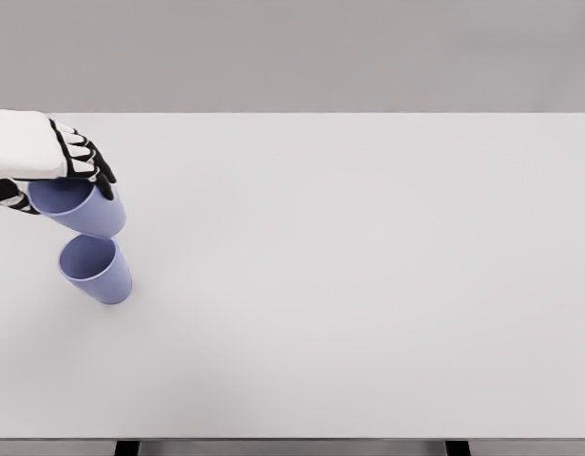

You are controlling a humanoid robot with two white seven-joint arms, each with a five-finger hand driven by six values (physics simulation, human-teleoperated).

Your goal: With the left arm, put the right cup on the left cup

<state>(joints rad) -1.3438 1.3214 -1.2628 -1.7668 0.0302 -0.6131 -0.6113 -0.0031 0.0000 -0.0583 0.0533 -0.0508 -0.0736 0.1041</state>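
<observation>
At the far left of the frame, upper part, the robot's white left hand with black-jointed fingers (55, 161) has its fingers curled over the rim of a periwinkle-blue, smooth-walled tapered cup (84, 207), holding it; the thumb seems to sit low at the cup's left side, half cut off by the frame edge. This held cup is tilted, its mouth turned up and to the left. Just below it in the picture, on the pale grey flat tabletop (368, 285), is a second periwinkle-blue tapered cup (95, 270), also with its open mouth showing. The two cups look touching or nearly so in the picture; whether they truly meet cannot be told from one view. The right arm is not in view

By judgement, these are light, stiff, thin-walled cups, likely plastic: not fragile, but smooth and so inclined to slip, and light enough that the resting one could skid or topple if nudged. The rim grip suits them, since it leaves the narrow base free to enter the lower cup. The tilt needs levelling first, or the base may catch the other rim and knock it aside
</observation>
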